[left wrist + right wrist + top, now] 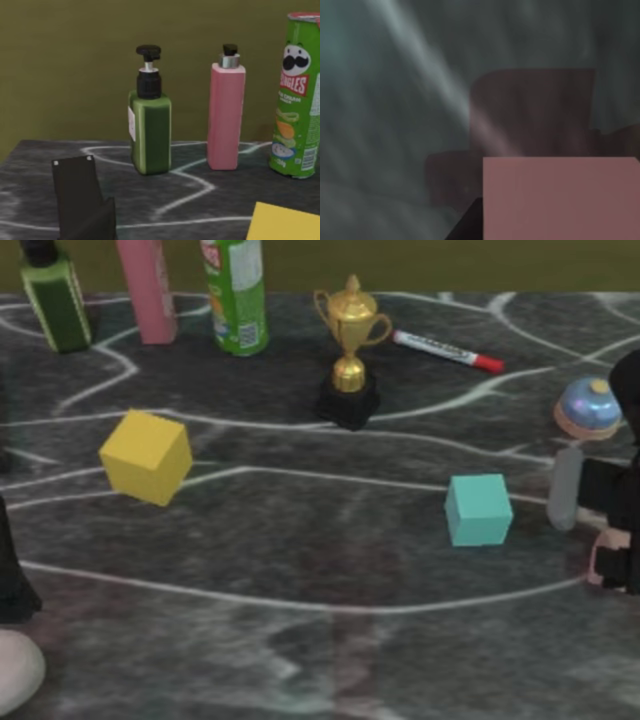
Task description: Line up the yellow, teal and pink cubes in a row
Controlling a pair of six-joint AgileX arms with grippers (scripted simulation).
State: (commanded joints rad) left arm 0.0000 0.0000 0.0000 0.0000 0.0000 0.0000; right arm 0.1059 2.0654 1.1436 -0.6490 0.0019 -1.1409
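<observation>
At the table's right edge, the right gripper is seen holding up the pink cube, of which only a small pale strip shows beside the dark fingers in the top view. From the right wrist view the pink cube fills the lower part of the picture close beneath the camera, its shadow cast on the dark marbled table; the fingers are pressed on it. The teal cube is set well to the left of that gripper, on open tabletop, with nothing between the two. The yellow cube is placed far across on the left half, slightly turned.

Behind the right gripper a round call bell is found near the right edge. Along the far edge are ranged a green pump bottle, a tall pink bottle, a green crisps can, a gold trophy on a black base, and a red-capped marker. None of these lies between the three cubes.

The left gripper is held at the table's left edge; the state of its claw cannot be told.
</observation>
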